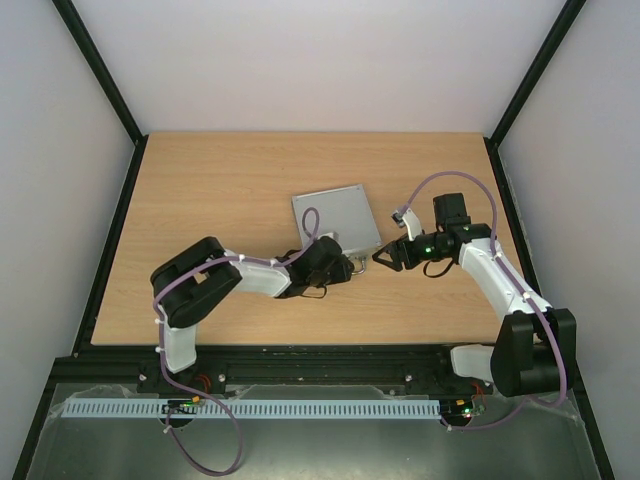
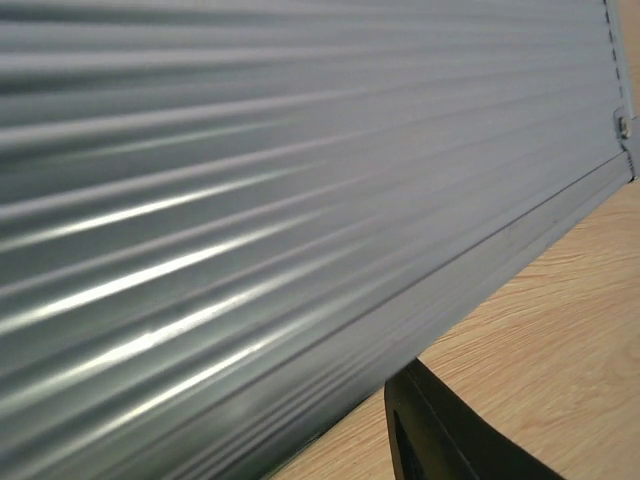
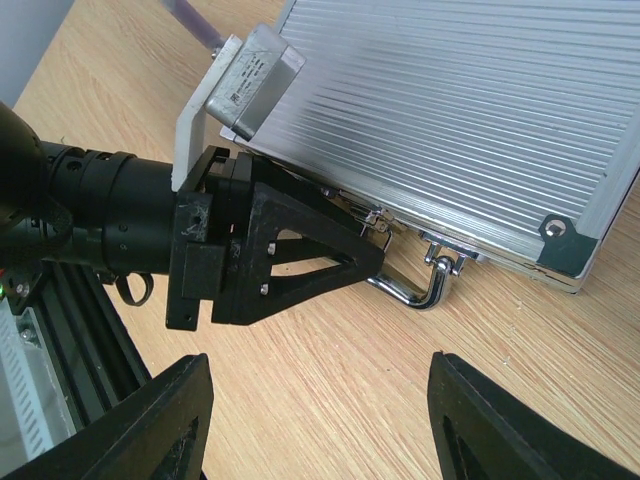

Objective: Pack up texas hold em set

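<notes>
Case [image 1: 336,219] shut; handle [image 3: 425,285] just beyond right gripper [image 3: 320,425] wide-open jaws; left gripper [image 1: 350,267] against its front edge, spread unclear

1. The left arm [image 1: 215,285] and right arm [image 1: 500,290] both wear white shells between chunky black joint housings.
2. A purple cable [image 1: 462,176] loops loosely along each.
3. A small green light [image 1: 428,241] glows on the right wrist.
4. The left gripper [image 1: 348,266] has black triangular fingers [image 3: 300,255] with cut-outs and small screws, and a white bracket [image 3: 195,130] carries a labelled grey camera box [image 3: 250,75].
5. The right gripper [image 3: 320,420] shows broad matte black fingers [image 3: 140,425].
</notes>
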